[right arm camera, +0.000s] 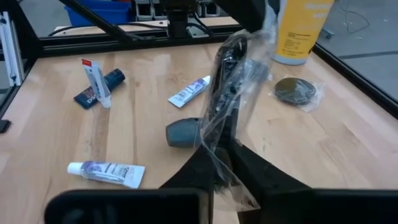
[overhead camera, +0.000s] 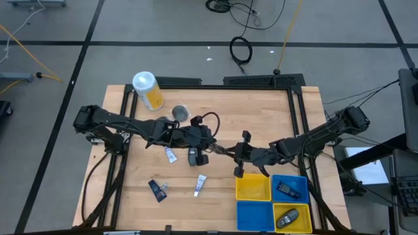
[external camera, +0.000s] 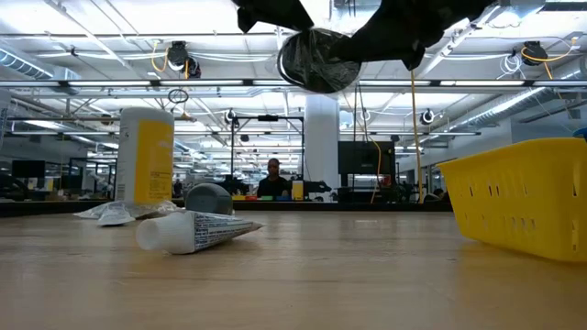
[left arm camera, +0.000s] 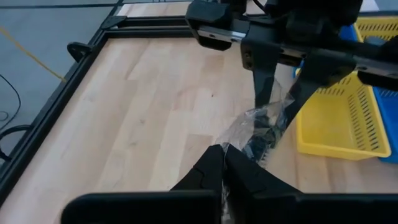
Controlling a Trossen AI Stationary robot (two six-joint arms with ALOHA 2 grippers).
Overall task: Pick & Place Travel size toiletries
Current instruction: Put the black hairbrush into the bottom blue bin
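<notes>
A clear plastic bag point(overhead camera: 219, 149) with a dark bottle point(right arm camera: 225, 87) inside hangs in the air over the table's middle, between my two grippers. My left gripper point(left arm camera: 224, 163) comes from the left and is shut on one end. My right gripper point(right arm camera: 219, 163) comes from the right and is shut on the other. On the wood lie white tubes point(overhead camera: 170, 155) point(overhead camera: 199, 185), a dark blue tube point(overhead camera: 157, 190), a grey-capped dark item point(right arm camera: 182, 132) and a bagged round grey jar point(overhead camera: 180, 113). My left gripper pinches a crumpled edge of the clear plastic point(left arm camera: 233, 138) between its two fingers, coming slanted down from the table's left. The bag is lifted clear of the table point(external camera: 316, 60). My right gripper pinches the bag's other end point(right arm camera: 214, 142) between its fingers point(left arm camera: 264, 87), coming from the table's right. The dark bottle stands out beyond its fingertips, toward the left gripper.
Square yellow and blue bins point(overhead camera: 253, 187) point(overhead camera: 297, 179) sit at the near right corner; two of them hold dark items point(overhead camera: 285, 189) point(overhead camera: 287, 219). A large yellow canister with a white lid point(overhead camera: 147, 90) stands at the far left. A person shows far off in the room point(external camera: 273, 179).
</notes>
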